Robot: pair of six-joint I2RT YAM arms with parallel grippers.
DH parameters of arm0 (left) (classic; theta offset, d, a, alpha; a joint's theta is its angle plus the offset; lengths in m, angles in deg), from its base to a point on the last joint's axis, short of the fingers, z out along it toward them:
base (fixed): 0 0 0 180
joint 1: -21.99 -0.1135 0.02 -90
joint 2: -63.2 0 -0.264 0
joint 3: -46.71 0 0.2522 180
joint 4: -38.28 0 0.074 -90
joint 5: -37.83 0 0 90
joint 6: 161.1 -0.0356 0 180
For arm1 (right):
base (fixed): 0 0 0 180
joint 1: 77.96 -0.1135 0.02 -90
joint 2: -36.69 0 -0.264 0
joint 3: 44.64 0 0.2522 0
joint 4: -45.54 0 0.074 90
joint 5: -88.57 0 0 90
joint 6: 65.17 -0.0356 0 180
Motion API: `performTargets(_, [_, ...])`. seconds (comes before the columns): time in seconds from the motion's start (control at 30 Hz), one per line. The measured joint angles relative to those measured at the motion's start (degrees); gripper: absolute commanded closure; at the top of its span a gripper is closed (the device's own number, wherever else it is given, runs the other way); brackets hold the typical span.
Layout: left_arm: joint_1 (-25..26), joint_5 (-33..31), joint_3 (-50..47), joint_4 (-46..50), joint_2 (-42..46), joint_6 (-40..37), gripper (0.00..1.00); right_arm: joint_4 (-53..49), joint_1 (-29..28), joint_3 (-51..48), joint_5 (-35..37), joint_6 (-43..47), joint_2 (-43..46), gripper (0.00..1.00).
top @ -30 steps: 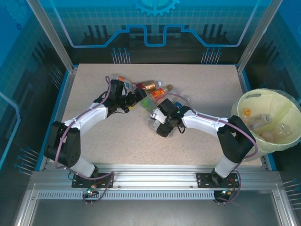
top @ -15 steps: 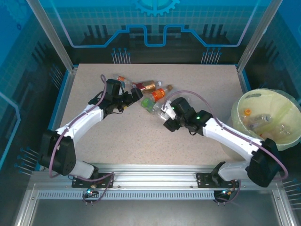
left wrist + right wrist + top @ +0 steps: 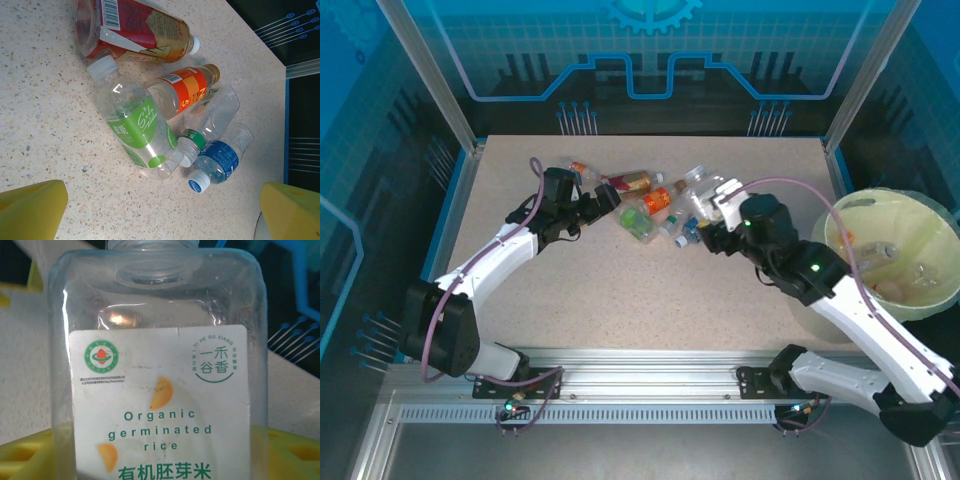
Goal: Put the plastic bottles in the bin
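Speckled beige table (image 3: pixel 620 290) is seen. A tight cluster of plastic bottles (image 3: pixel 645 200) is laid flat on it, far middle: red-label bottle (image 3: pixel 135 30), orange-label bottle (image 3: pixel 185 92), green-label bottle (image 3: pixel 137 132), clear bottle (image 3: pixel 217 110), blue-label bottle (image 3: pixel 220 157).

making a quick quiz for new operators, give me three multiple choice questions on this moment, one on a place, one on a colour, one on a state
1. Where does the bin stand in the top view?
A) at the right edge of the table
B) at its far left corner
C) between the arm bases

2. What colour is the label of the bottle in the right gripper?
A) red
B) white
C) blue

3. How is the left gripper?
A) shut on a bottle
B) shut, empty
C) open, empty

Answers:
1 A, it sits against the table's right side.
2 B, the right wrist view shows a white label with green print.
3 C, its yellow fingers stand wide apart with bare table between them.
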Motion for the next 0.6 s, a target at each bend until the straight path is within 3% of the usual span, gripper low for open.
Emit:
performTargets(0.2, [0.0,0.0,0.0,0.0,0.0,0.0,0.01,-3.7,1.1,5.6,6.0,-2.6,5.5,0.53])
performTargets(0.6, [0.0,0.0,0.0,0.0,-0.7,0.0,0.01,-8.1,7.5,7.4,30.3,-4.7,14.0,0.58])
